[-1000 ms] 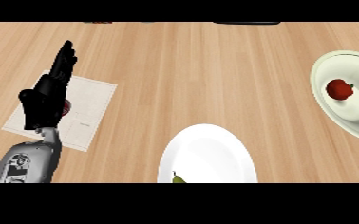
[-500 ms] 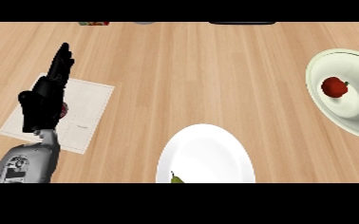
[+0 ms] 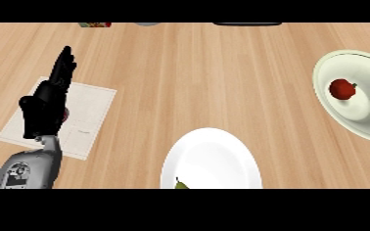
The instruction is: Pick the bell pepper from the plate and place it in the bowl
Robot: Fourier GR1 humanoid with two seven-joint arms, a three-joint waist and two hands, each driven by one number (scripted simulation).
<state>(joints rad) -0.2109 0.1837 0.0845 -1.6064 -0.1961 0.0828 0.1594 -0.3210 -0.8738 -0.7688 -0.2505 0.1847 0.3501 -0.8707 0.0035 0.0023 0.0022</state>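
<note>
The left hand (image 3: 45,108) shows at the left side of the wooden table (image 3: 202,68), over a pale square mat (image 3: 92,111). It is open, with black fingers straight and pointing toward the far edge, and it holds nothing. Its grey forearm comes in from the lower left corner. A white plate (image 3: 211,149) lies near the lower middle, partly cut off by the view's edge. At its near rim sits a small olive-green thing with a stalk (image 3: 180,184), but too little of it shows to tell what it is. Well apart, at the right edge, is a cream bowl (image 3: 322,76), also cut off. In its middle rests a round red thing with a dark stalk, which looks like the bell pepper (image 3: 342,89). It is far from the hand. Along the far edge are a small red-and-green object (image 3: 95,24), something grey (image 3: 148,23) and a dark flat shape (image 3: 245,23).
</note>
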